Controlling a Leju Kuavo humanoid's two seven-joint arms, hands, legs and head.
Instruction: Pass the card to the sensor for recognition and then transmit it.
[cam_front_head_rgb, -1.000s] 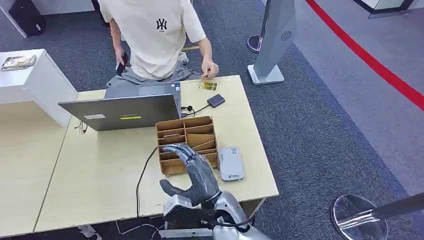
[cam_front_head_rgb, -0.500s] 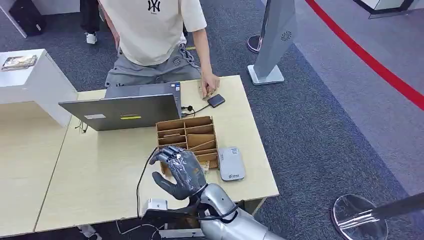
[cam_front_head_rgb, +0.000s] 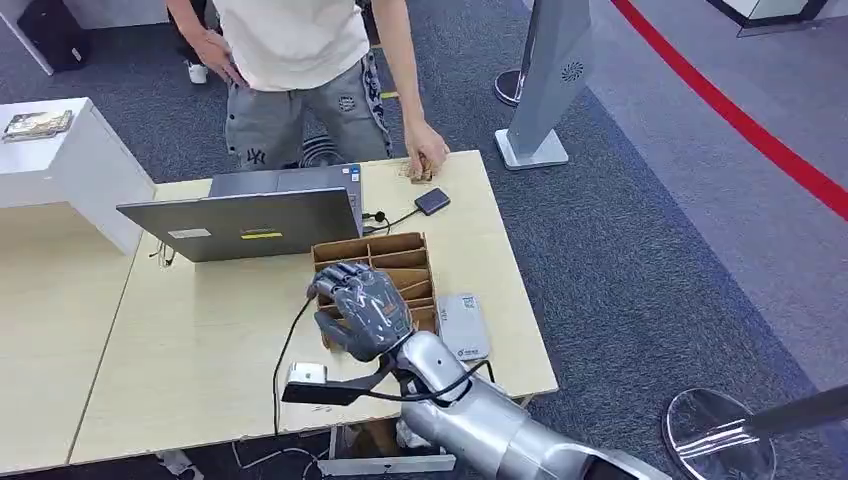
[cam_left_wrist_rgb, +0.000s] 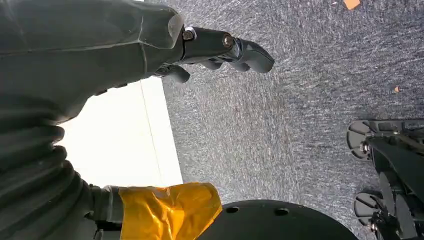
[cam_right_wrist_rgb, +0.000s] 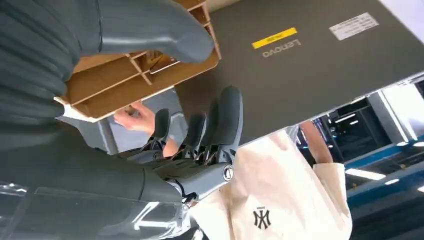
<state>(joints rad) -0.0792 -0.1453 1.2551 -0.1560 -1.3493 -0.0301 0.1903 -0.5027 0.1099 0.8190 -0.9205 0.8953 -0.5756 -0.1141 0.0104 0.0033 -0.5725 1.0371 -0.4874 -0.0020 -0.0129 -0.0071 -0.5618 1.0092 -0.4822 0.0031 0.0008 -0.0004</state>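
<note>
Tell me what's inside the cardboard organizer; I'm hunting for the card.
The cardboard organizer shows slanted cardboard dividers and something flat, unclear. The right hand above it covers the near compartments.

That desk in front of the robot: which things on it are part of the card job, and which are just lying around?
Part of the job:
- brown cardboard divided organiser box, with the right hand over it
- white flat card reader beside the box

Just lying about:
- grey open laptop
- small dark flat device on a cable
- a person's hand resting at the far edge
</note>
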